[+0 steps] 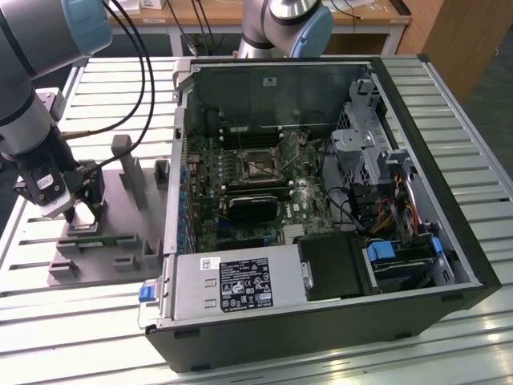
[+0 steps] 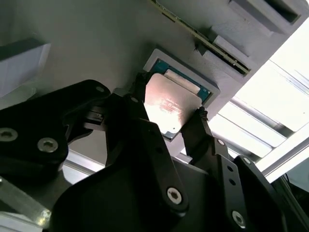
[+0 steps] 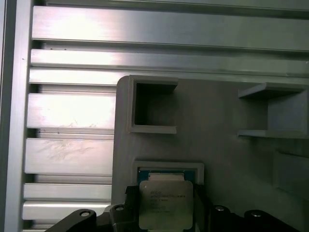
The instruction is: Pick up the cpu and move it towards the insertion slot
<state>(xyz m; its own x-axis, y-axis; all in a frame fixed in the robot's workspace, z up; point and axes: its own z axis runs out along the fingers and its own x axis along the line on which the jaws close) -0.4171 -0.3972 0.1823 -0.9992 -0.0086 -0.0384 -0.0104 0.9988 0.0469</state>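
**The chip could slip or snag**

The gripper point(image 2: 170, 96) pinched the cpu point(image 2: 166, 107) by 2 sides, with its thin black fingers point(image 2: 205, 133) pressed on the edges. That hold looked small. A tilt, or a bump on the grey fixture point(image 1: 112, 265), could knock the chip loose. The cpu sat right between the fingers, over its recess. The insertion slot point(image 1: 258, 164) was well apart, inside the computer case point(image 1: 449, 200).
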